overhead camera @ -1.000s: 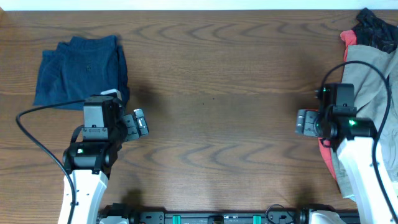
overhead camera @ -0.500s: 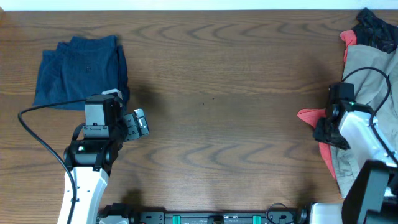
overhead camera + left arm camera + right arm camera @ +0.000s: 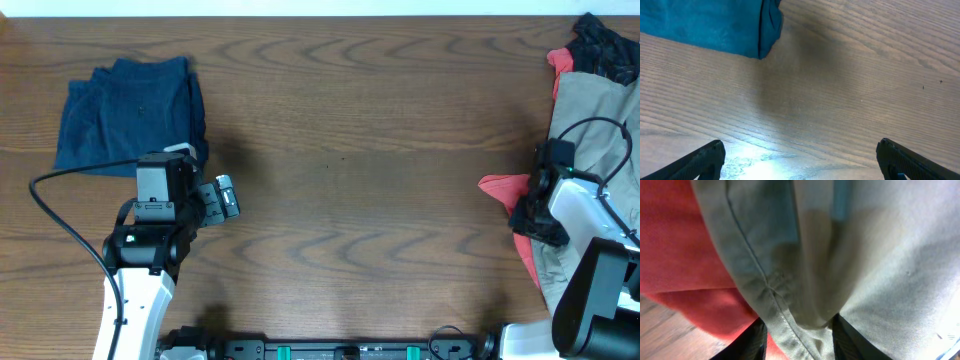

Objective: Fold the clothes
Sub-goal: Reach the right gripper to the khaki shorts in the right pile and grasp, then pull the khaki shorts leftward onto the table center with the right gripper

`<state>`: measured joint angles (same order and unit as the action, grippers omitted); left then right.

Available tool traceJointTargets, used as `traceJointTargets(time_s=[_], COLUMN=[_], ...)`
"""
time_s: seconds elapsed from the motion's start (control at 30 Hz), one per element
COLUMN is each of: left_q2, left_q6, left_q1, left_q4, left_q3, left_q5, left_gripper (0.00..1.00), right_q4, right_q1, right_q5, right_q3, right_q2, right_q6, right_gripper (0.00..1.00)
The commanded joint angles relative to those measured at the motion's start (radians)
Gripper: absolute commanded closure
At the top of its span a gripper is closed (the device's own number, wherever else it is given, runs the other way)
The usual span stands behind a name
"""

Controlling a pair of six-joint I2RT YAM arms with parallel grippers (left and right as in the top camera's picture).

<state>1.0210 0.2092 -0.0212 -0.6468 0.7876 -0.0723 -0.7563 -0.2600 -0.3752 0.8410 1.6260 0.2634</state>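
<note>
The khaki shorts point(image 3: 590, 110) lie crumpled at the table's right edge, partly running out of view. My right gripper point(image 3: 530, 215) is tipped down into their left edge. In the right wrist view its fingers point(image 3: 797, 335) are closing around a bunched fold with a stitched seam of the khaki shorts point(image 3: 880, 255), and a pale blue strip shows at the top. My left gripper point(image 3: 228, 196) is open and empty over bare wood; its fingertips point(image 3: 800, 162) are wide apart.
A red garment point(image 3: 500, 186) pokes out from under the shorts and lies right next to my right fingers point(image 3: 675, 255). A black-and-red garment point(image 3: 605, 45) sits at the back right corner. A folded navy garment point(image 3: 130, 115) lies at the back left, also visible to the left wrist point(image 3: 705, 22).
My right arm has swung right from above the table onto the pile and tipped down into the khaki shorts. The left arm has not moved.
</note>
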Motion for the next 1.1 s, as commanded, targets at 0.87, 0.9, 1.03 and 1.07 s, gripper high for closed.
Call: traceJointTargets(time_s=[0.87, 0.9, 1.03, 1.07], left_q2=[0.004, 0.004, 0.004, 0.004], left_q6=[0.002, 0.002, 0.002, 0.002], left_q1=[0.005, 0.005, 0.005, 0.005], left_q4=[0.005, 0.007, 0.012, 0.012], left_q3=[0.022, 0.022, 0.022, 0.022], left_q5=[-0.003, -0.003, -0.003, -0.003], left_gripper=[0.02, 0.02, 0.02, 0.02], right_q4=[-0.154, -0.146, -0.093, -0.07], right_q1=[-0.015, -0.014, -0.014, -0.014], right_q5=[0.395, 0.454, 0.767, 0.9], right_q3=[0.26, 0.27, 0.309, 0.319], right_q2=[-0.167, -0.179, -0.221, -0.233], right_q6=[-0.17, -0.203, -0.327, -0.369], right_gripper=[0.99, 0.99, 0.99, 0.99])
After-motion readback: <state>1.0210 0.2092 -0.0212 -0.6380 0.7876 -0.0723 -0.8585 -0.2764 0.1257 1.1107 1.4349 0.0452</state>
